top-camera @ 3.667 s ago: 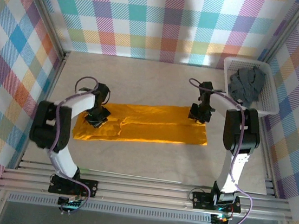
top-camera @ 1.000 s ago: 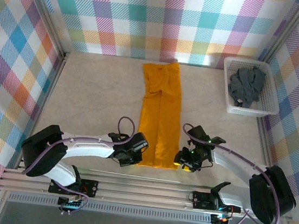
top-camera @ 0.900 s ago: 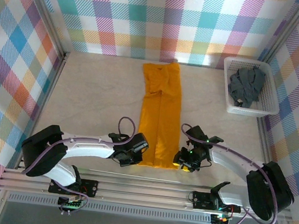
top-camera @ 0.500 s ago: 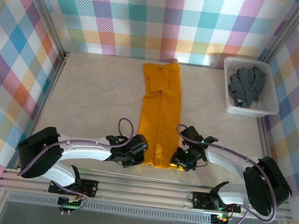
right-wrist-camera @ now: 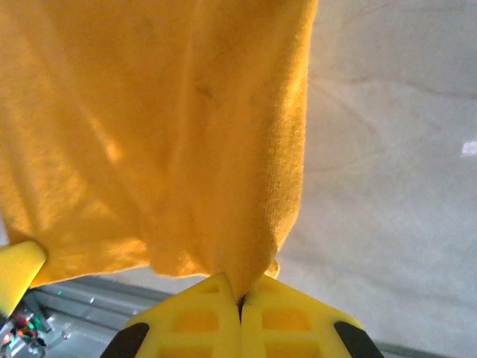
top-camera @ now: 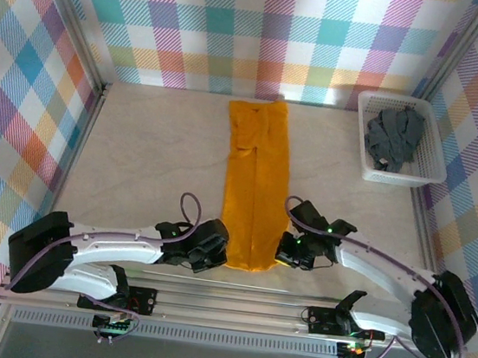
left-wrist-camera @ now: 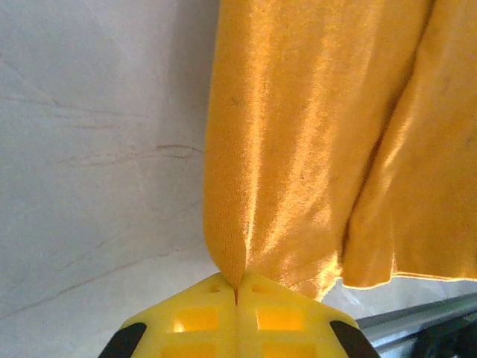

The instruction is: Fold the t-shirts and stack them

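— Where do we have the orange t-shirt (top-camera: 257,177)?

— It lies as a long, narrow strip down the middle of the bench (top-camera: 155,151), running from the far edge towards the near edge.

— And our tools?

— Our left tool (left-wrist-camera: 237,292) is clamped on the strip's near left corner. Its yellow fingers (left-wrist-camera: 197,317) meet with a fold of cloth pinched between them. Our right tool (right-wrist-camera: 240,298) grips the near right corner in the same way, jaws closed on the hem.

— And the grey t-shirt (top-camera: 392,137)?

— We see it crumpled in the white basket (top-camera: 431,175) at the far right corner, well apart from both tools.
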You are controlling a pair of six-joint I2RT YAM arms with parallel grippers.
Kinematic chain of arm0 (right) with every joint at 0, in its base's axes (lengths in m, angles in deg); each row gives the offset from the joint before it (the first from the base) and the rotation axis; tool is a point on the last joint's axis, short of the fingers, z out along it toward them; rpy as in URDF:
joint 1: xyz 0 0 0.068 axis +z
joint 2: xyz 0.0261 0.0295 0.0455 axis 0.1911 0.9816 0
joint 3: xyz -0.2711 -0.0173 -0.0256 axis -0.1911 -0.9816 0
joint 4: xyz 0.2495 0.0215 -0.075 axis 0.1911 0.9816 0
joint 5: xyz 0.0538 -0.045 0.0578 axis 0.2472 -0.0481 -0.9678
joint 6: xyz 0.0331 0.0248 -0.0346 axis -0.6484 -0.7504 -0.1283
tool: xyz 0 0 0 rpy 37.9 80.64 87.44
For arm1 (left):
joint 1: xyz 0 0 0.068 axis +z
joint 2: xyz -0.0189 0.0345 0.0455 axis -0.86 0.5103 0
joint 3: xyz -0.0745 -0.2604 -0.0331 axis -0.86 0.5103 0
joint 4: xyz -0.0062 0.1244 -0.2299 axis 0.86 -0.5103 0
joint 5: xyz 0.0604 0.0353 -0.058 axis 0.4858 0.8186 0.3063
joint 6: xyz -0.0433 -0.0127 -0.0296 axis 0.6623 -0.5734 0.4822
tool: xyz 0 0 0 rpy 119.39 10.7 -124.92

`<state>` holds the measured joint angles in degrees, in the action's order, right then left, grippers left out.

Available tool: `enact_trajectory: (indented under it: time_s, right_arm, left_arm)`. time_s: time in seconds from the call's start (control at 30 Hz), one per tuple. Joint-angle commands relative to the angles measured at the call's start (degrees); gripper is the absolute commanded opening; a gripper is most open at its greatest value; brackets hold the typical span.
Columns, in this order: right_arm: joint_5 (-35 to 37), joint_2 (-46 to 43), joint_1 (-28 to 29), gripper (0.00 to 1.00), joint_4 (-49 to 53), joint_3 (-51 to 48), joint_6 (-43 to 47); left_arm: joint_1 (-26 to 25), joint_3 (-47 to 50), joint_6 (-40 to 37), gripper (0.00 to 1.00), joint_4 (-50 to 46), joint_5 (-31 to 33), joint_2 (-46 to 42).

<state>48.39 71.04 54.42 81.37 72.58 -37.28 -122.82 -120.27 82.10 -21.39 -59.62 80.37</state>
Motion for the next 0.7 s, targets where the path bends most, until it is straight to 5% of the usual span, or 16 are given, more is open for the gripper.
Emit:
enact_trajectory:
  time_s: [0.0, 0.37, 0.67]
  right_arm:
    - [1.7, -3.5, 3.4, 0.0, 4.9, -0.3, -3.9]
    - [9.1, -5.7, 2.2, 0.0, 14.3, 10.1, -2.8]
    - [2.2, 5.5, -11.7, 0.0, 9.8, 23.1, 5.1]
  left_arm:
    - [-2.6, -0.1, 2.0, 0.0, 1.2, -0.2, -1.1]
    - [-2.8, -7.8, 1.3, 0.0, -11.4, 8.0, -6.3]
    - [14.2, -16.8, -7.8, 0.0, -10.5, 2.2, -2.3]
